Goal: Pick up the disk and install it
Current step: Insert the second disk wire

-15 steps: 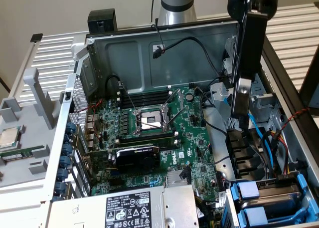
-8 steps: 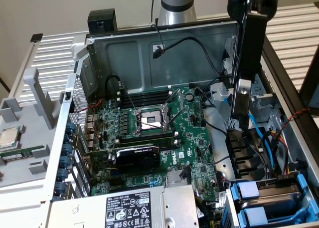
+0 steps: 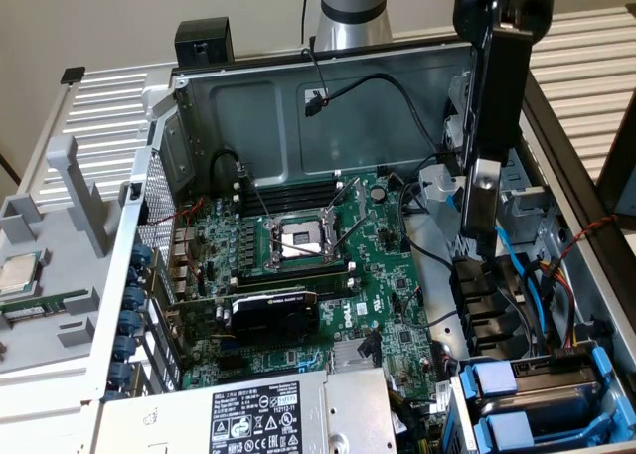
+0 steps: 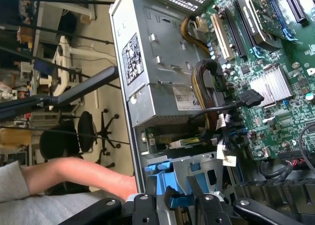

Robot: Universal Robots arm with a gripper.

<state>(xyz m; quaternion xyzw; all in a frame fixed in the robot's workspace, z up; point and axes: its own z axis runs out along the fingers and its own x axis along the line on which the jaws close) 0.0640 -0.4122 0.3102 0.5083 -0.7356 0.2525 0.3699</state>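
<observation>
Empty gripper above the computer case

Gripper (image 4: 172,203) is open and holds nothing, and it hangs over the case (image 3: 248,96) near its edge on the exterior view's right. The drive bay (image 3: 608,394) sits in the case's near corner on that side. Doing this step well probably means keeping the gripper clear of the cables (image 3: 517,265) beneath.

The empty gripper points down over the open computer case at the exterior view's right. Its dark shape tapers downward, and the blue parts belong to the drive bay beneath.
</observation>
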